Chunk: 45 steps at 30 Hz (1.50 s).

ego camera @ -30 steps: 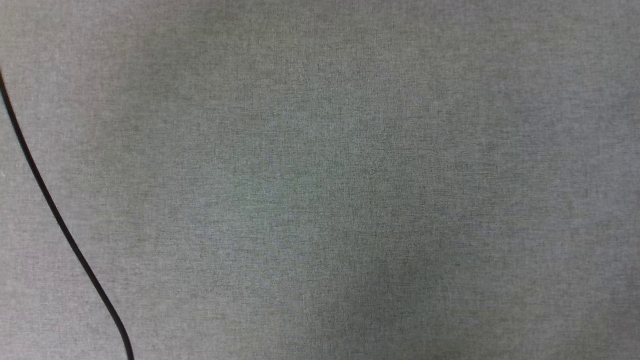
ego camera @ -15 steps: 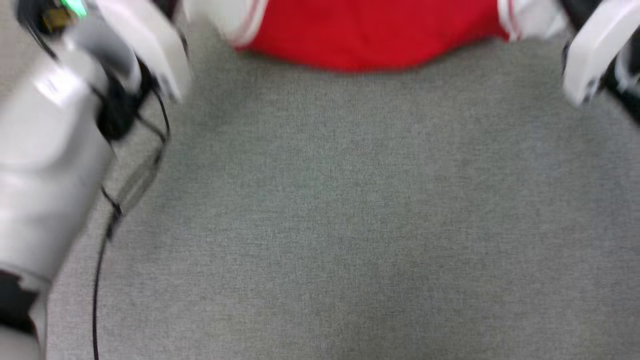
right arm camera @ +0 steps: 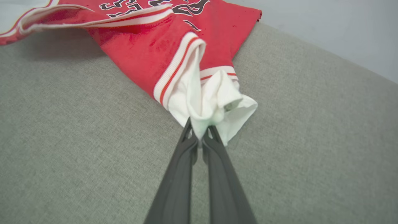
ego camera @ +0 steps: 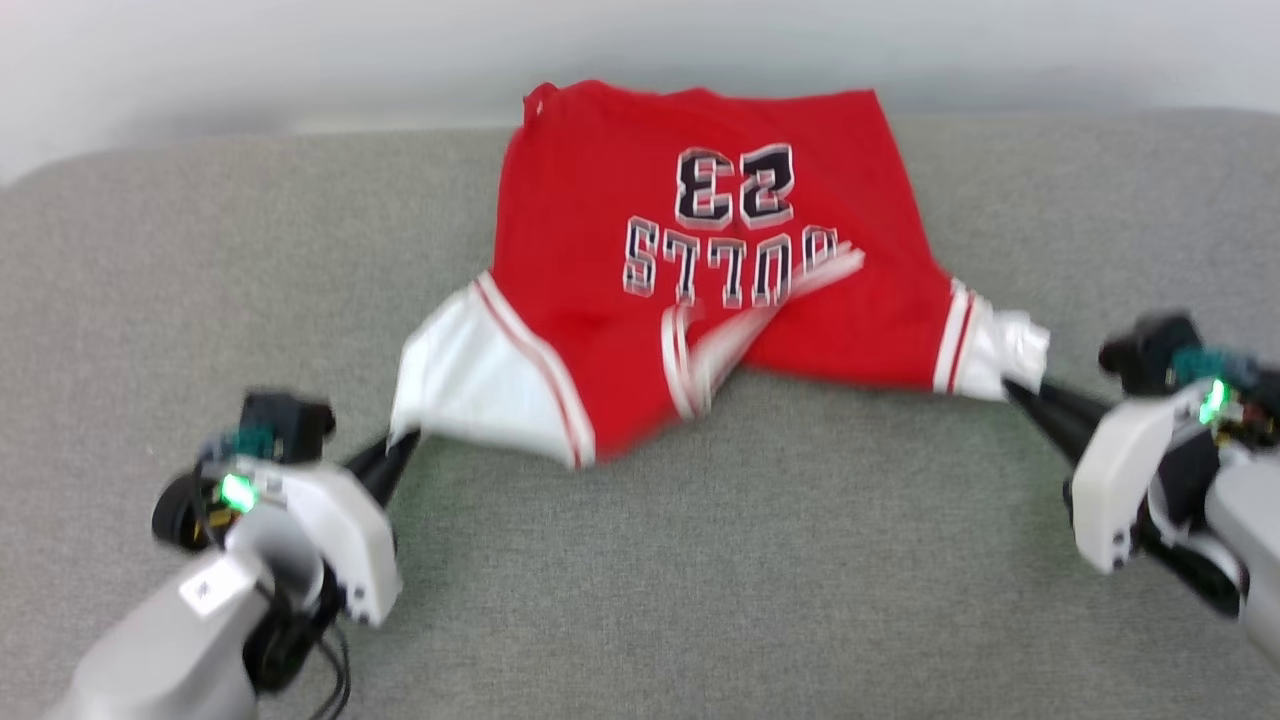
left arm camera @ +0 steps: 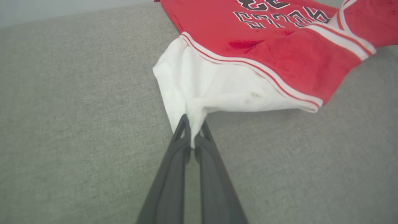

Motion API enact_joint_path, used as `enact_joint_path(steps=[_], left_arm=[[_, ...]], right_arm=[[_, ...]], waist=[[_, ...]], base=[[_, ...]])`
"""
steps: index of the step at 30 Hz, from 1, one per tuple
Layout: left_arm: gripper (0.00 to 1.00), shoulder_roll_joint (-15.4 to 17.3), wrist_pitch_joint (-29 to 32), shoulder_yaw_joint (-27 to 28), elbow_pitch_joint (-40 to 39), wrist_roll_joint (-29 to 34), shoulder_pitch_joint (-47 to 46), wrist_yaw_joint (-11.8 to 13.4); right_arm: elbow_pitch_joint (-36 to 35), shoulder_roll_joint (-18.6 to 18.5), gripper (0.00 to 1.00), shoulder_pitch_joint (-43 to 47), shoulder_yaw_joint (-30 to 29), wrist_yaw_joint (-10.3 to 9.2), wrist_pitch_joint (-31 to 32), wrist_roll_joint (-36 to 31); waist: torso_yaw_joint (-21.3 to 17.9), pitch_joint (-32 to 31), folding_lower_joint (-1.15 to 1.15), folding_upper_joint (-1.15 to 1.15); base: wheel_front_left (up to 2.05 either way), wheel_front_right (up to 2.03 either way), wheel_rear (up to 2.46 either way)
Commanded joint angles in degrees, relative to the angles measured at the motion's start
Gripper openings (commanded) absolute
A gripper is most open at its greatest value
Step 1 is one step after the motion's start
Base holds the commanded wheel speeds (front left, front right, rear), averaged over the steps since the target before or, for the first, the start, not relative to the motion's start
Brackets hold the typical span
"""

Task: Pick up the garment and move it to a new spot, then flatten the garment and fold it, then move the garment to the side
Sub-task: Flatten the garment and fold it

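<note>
The garment point(ego camera: 640, 310), a red jersey with white sleeves, striped trim and a black-and-white number print, lies spread on the grey fabric surface point(ego camera: 700, 560), print upside down toward me. My left gripper point(ego camera: 405, 445) is shut on the tip of its white left sleeve point(left arm camera: 202, 90), pinching a fold of cloth point(left arm camera: 193, 124). At the right, my right gripper point(ego camera: 1010, 388) is shut on the bunched white right sleeve point(right arm camera: 214, 102). The striped collar trim point(ego camera: 740, 330) lies folded across the chest. Both sleeves are pulled outward.
A pale wall point(ego camera: 300, 60) runs along the far edge of the grey surface. A black cable point(ego camera: 335, 680) hangs under my left forearm. Bare grey fabric stretches between my two arms and toward the near edge.
The head camera has tilted up from bare grey fabric, bringing the jersey and both arms into view. Both arms themselves have moved too, coming down and across.
</note>
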Motion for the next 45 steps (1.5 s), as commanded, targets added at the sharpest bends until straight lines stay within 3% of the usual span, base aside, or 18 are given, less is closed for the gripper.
enact_joint_path(steps=[1, 8, 17, 24, 25, 26, 31, 37, 41, 45], left_arm=[[0.00, 0.86, -0.20, -0.20, -0.40, -0.13, 2.09, 0.60], [0.00, 4.16, -1.06, -0.20, -4.12, -4.29, 14.64, 3.95], [0.00, 9.19, -1.76, -0.09, -11.85, -7.43, 26.29, 8.91], [0.00, 11.26, -2.45, 0.38, -17.38, -8.40, 30.38, 12.00], [0.00, 11.25, -2.64, 0.41, -17.91, -8.32, 30.58, 12.34], [0.00, 11.07, -2.95, 0.49, -18.47, -8.27, 30.73, 12.65], [0.00, 10.39, -4.16, 0.86, -20.86, -7.12, 29.54, 13.91], [0.00, 9.90, -5.18, 1.41, -24.35, -5.32, 27.40, 15.37], [0.00, 9.62, -5.48, 1.59, -26.39, -3.05, 24.82, 16.07], [0.00, 8.49, -5.94, 1.69, -28.49, -1.02, 21.82, 16.43]], right_arm=[[-0.22, -0.47, 0.00, 2.24, 0.03, -0.04, -0.50, 0.48], [-3.07, -2.66, 0.00, 14.54, -0.61, -0.04, -0.98, 1.13], [-7.71, -6.12, 0.00, 30.78, -6.80, -0.05, -0.71, 0.27], [-10.89, -6.30, 0.00, 40.47, -13.33, -0.06, 1.81, -0.88], [-11.05, -6.28, 0.36, 40.95, -14.60, -0.06, 2.58, -1.28], [-11.42, -6.28, 1.00, 41.14, -16.08, -0.07, 2.78, -2.13], [-16.05, -7.02, 1.00, 40.22, -23.55, -0.04, 5.20, -6.04], [-24.50, -9.67, 1.00, 33.29, -36.59, -0.03, 10.73, -9.72], [-28.83, -9.84, 1.00, 24.77, -43.44, -0.04, 17.68, -9.55], [-30.28, -11.30, 1.00, 15.06, -45.37, -0.04, 27.35, -10.27]], waist=[[-0.58, -3.20, 0.02, 0.00], [-0.75, -8.54, 0.02, 0.00], [-0.36, -12.33, 0.02, 0.00], [0.23, -11.91, 0.02, 0.00], [0.26, -11.76, 0.02, 0.00], [0.31, -11.64, 0.02, 0.00], [0.99, -10.62, 0.02, 0.00], [2.35, -7.48, 0.02, 0.00], [3.99, -3.30, 0.02, 0.00], [6.42, 2.06, 0.02, 0.00]], base=[[0.00, 0.00, 0.00], [0.00, 0.00, 0.00], [0.00, 0.00, 0.00], [0.00, 0.00, 0.00], [0.00, 0.00, 0.00], [0.00, 0.00, 0.00], [0.00, 0.00, 0.00], [0.00, 0.00, 0.00], [0.00, 0.00, 0.00], [0.00, 0.00, 0.00]])
